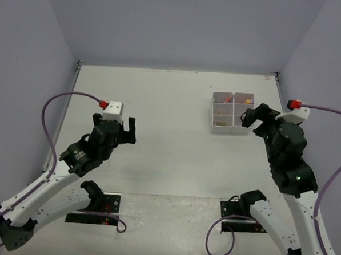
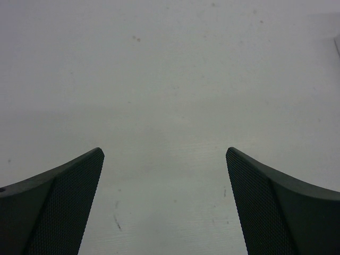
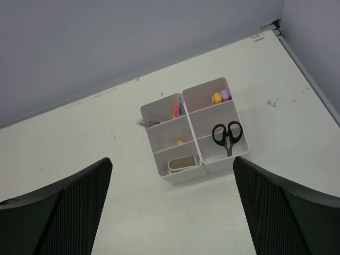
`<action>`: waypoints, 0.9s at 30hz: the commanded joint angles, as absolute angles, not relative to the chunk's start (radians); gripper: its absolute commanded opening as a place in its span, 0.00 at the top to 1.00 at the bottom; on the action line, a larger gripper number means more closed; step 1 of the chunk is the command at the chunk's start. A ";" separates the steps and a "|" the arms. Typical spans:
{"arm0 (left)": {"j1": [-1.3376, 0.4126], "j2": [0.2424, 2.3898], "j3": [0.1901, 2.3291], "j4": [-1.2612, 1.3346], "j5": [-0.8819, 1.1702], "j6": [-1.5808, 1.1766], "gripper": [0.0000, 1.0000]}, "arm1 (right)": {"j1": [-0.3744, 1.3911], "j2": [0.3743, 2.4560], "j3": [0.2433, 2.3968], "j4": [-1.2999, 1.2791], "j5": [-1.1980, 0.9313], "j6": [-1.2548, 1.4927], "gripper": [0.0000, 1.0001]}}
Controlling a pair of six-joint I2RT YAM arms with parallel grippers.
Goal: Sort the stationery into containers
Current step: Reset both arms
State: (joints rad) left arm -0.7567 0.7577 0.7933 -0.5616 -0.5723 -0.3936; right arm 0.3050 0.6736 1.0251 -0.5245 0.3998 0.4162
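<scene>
organiser box [image 1: 223, 111] sits far right on table [image 1: 159, 132]; highlighters [image 3: 221, 97] in its far-right compartment, scissors [image 3: 227, 134] nearer in same column, pens [image 3: 177, 109] far-left.

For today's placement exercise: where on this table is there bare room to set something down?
Free: the wide tabletop between the left fingers and the organiser box, also nearer than the box. Crowded: the box's right side, by the right fingers.

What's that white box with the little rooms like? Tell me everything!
The white box looks like smooth plastic, with six open-top compartments in two rows of three. It stands upright on the table near the back wall, with nothing gripping it. Black scissors, two highlighters, pens and a tan piece sit inside.
</scene>
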 commanded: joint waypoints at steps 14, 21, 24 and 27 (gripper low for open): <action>-0.507 0.523 0.773 -0.551 -0.595 -0.364 0.00 | 0.318 0.364 0.993 -0.769 0.229 0.330 0.01; -0.506 0.473 0.725 -0.499 -0.583 -0.362 0.00 | 0.336 0.334 0.959 -0.745 0.233 0.305 0.01; -0.506 0.479 0.720 -0.502 -0.577 -0.366 0.00 | 0.340 0.332 0.960 -0.744 0.249 0.304 0.01; -0.506 0.473 0.711 -0.499 -0.571 -0.367 0.00 | 0.347 0.330 0.955 -0.743 0.253 0.303 0.01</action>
